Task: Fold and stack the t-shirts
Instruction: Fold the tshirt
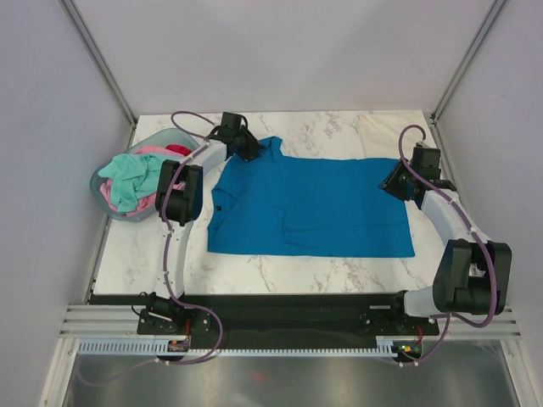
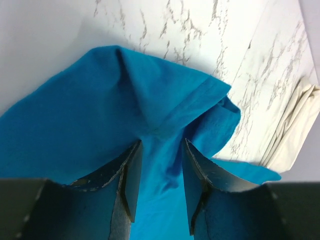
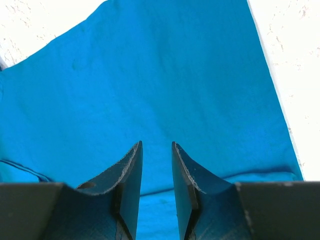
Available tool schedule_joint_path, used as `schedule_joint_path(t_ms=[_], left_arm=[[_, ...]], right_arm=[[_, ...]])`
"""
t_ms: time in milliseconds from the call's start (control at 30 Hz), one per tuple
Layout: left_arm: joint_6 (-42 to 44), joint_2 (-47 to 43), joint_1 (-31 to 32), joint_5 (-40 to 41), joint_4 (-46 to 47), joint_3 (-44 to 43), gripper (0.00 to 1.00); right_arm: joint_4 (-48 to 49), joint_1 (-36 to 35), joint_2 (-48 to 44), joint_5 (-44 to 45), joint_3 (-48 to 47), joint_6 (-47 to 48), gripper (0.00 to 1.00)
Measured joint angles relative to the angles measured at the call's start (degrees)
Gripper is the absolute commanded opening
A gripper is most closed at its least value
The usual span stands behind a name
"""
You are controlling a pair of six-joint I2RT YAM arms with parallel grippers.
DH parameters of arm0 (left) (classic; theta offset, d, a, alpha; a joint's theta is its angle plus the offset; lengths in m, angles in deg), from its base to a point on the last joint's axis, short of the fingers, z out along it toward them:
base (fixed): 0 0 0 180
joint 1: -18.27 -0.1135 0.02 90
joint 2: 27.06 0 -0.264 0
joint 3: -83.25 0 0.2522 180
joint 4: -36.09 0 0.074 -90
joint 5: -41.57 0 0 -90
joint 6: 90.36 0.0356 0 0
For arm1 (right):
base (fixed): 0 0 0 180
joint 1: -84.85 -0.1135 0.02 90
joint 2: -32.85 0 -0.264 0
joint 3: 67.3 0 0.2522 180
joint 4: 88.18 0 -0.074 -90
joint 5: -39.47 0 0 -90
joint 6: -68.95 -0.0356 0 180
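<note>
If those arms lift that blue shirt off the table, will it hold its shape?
Probably not. The blue shirt already puckers into soft folds between the left fingers, so it would likely droop. It looks thin and light, lying flat on the marble table.

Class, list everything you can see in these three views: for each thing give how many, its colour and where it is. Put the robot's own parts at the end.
blue t-shirt: one, bright blue, spread over the middle of the table.
cream t-shirt: one, cream, folded at the far right of the table.
basket: one, pale blue-grey, far left of the table.
shirts in the basket: a heap, mint green, pink and red; the count cannot be told.
table: one, white marble pattern.
left claw: one, black, closing on a raised fold of the blue t-shirt.
right claw: one, black, at the blue t-shirt's right edge.
</note>
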Motion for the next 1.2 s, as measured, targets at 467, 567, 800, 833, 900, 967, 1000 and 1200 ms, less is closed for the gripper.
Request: schedule_joint_path(t_ms=[467, 567, 800, 833, 900, 967, 1000, 1200], left_arm=[[-1.49, 1.7, 0.17, 0.9, 0.59, -2.19, 0.34], [-2.14, 2.12, 0.24, 0.94, 1.09, -2.29, 0.25], [-3.17, 2.16, 0.24, 0.63, 1.44, -2.51, 0.02], [-3.17, 2.16, 0.22, 0.24, 1.46, -2.62, 0.02], [-3.17, 2.16, 0.17, -0.42, 1.44, -2.91, 0.02], [-3.15, 2.08, -0.04, -1.68, 1.38, -3.17, 0.02], [-3.13, 1.97, -0.15, -2.03, 1.31, -3.17, 0.02], [-1.33, -1.64, -1.38, -4.92, -1.4, -2.29, 0.02]], right_arm=[[1.16, 0.0, 0.68, -0.04, -0.7, 0.02, 0.38], [1.22, 0.0, 1.2, -0.04, -0.7, 0.02, 0.38], [1.31, -0.02, 1.9, 0.24, -1.07, -0.11, 0.41], [1.22, 0.0, 2.36, 0.55, -1.53, -0.2, 0.41], [1.25, 0.0, 3.48, 1.11, -2.84, -0.44, 0.43], [1.27, -0.02, 4.98, 1.86, -4.52, -0.87, 0.43], [1.22, 0.0, 5.86, 2.27, -5.44, -1.33, 0.43], [0.24, 0.0, 11.06, 6.12, -10.4, -2.86, 0.46]])
